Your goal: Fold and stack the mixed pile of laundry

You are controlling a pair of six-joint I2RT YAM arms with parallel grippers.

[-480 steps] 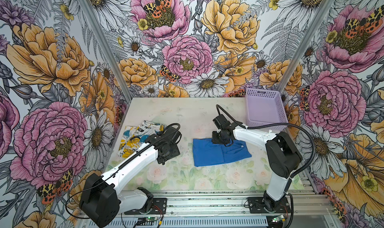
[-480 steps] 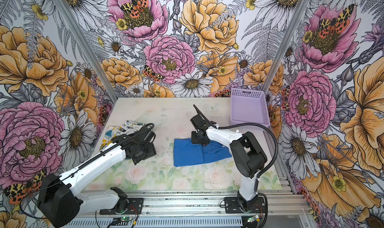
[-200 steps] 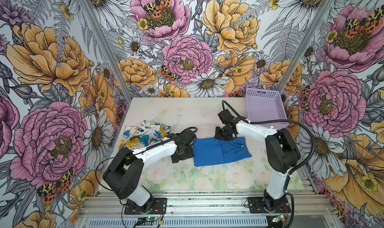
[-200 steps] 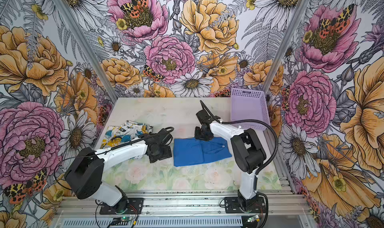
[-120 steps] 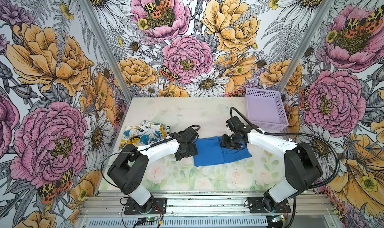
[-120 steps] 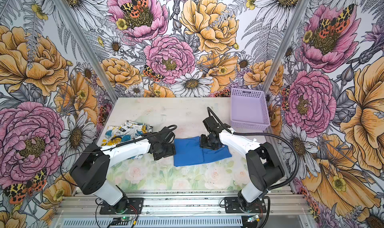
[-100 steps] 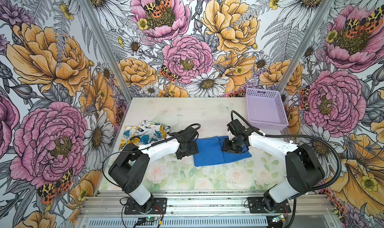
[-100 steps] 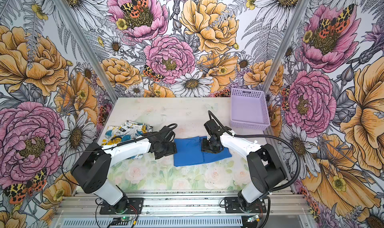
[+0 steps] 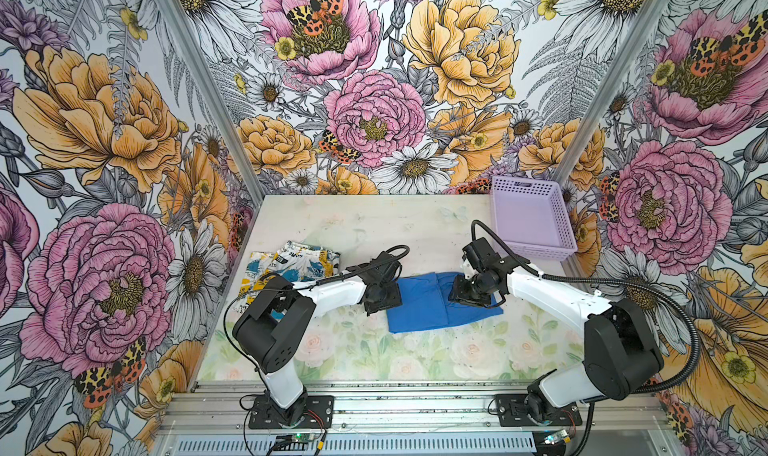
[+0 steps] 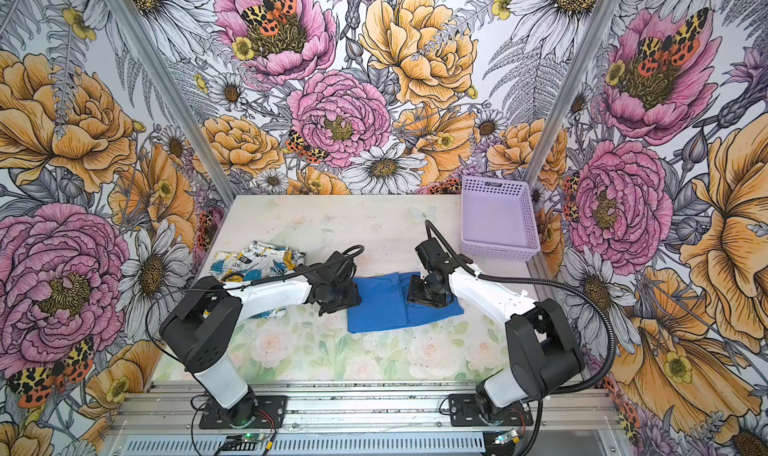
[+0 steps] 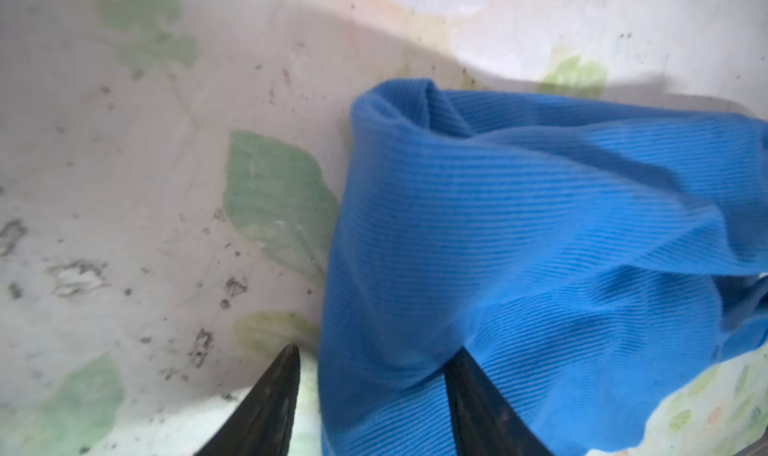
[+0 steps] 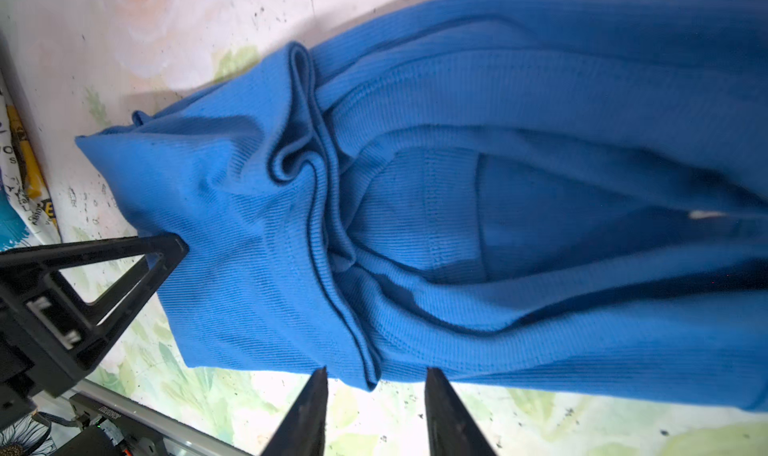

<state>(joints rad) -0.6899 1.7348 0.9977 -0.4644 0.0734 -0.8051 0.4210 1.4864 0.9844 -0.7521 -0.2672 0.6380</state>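
Note:
The royal blue T-shirt (image 9: 419,306) (image 10: 376,306) lies folded in the middle of the table, with a raised crease running across it. My left gripper (image 9: 390,302) (image 10: 349,298) (image 11: 374,375) sits low at the shirt's left edge. Its jaws stand apart, the blue cloth (image 11: 519,225) lies between them, and bare table shows beside one finger. My right gripper (image 9: 469,298) (image 10: 426,296) (image 12: 376,377) hovers over the shirt's right half, open, with a fold of the cloth (image 12: 415,184) just beyond its tips. The printed white garment (image 9: 291,262) (image 10: 253,260) lies at the left, partly under the left arm.
A lavender perforated basket (image 9: 536,252) (image 10: 498,251) stands empty at the back right corner. Flowered walls close in the table on three sides. Both arm bases sit on the rail at the front edge.
The right gripper has come forward from the shirt's far edge to above its right half, and a crease has appeared there. The left gripper has moved in to the shirt's left edge and narrowed its jaws.

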